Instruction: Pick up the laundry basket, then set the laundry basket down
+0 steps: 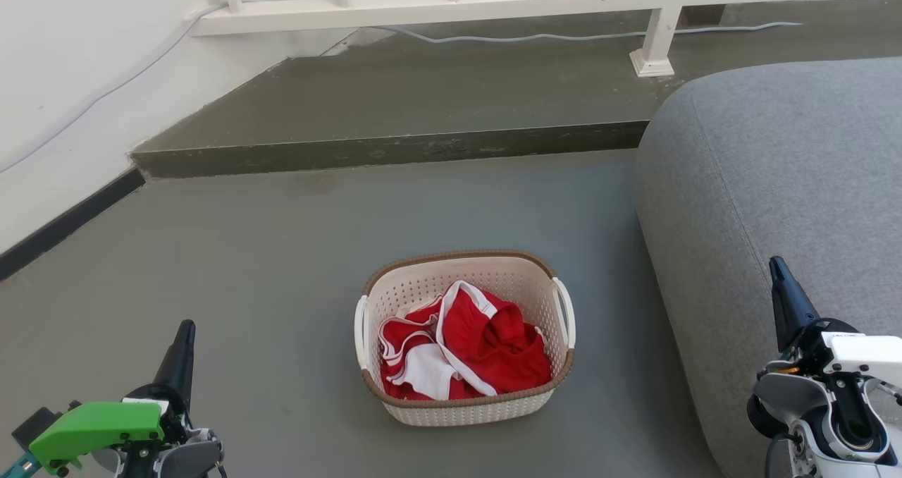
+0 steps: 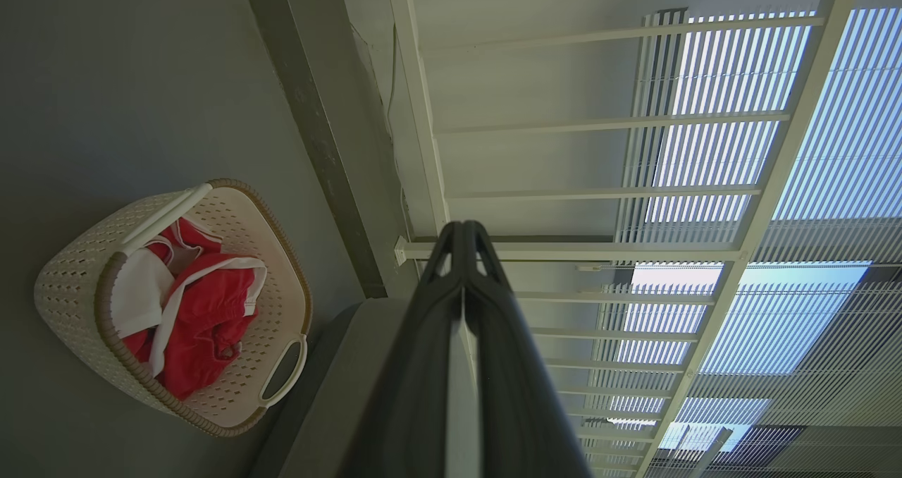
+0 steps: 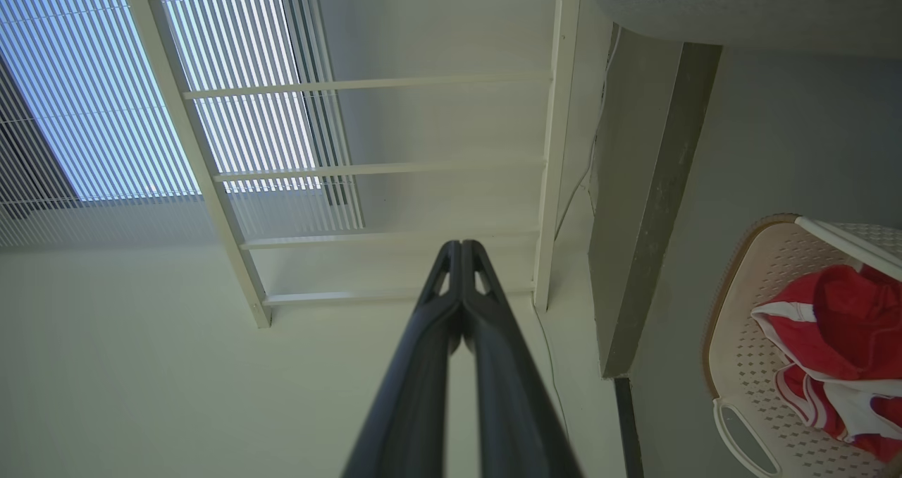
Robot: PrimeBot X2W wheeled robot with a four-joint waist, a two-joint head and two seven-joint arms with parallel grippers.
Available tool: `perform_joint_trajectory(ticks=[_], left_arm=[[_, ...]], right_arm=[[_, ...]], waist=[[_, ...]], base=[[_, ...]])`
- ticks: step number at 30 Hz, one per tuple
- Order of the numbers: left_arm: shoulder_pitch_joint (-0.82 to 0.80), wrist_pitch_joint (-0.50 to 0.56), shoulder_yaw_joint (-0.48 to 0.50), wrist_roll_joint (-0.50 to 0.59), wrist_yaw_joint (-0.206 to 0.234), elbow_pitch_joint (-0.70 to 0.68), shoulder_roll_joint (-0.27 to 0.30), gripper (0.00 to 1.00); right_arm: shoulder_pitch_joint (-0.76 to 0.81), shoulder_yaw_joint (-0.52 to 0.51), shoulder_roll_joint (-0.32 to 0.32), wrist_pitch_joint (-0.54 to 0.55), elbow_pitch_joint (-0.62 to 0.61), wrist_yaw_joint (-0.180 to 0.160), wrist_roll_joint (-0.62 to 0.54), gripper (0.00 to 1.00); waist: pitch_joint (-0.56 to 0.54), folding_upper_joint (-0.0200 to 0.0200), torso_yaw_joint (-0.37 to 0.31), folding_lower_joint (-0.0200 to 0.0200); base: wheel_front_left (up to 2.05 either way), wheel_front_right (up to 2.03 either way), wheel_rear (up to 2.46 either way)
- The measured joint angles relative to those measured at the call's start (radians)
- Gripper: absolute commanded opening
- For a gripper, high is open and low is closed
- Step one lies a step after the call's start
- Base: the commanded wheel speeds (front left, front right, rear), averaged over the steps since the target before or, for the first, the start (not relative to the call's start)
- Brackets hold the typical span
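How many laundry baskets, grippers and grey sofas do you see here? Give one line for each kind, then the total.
laundry basket: 1
grippers: 2 (left gripper, right gripper)
grey sofa: 1
total: 4

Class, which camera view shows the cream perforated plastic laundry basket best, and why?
The head view: the whole cream perforated basket sits centred on the grey floor, both white handles and the red clothing visible. The left wrist view shows it whole but sideways; the right wrist view crops it.
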Motion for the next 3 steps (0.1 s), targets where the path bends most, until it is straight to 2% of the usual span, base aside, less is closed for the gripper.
perform_joint_trajectory(ticks=[3], left_arm=[[0.0,0.0,0.0,0.0,0.0,0.0,0.0,0.0]], right_arm=[[0.0,0.0,0.0,0.001,0.0,0.0,0.0,0.0]], waist=[[0.0,0.0,0.0,0.0]], base=[[0.0,0.0,0.0]])
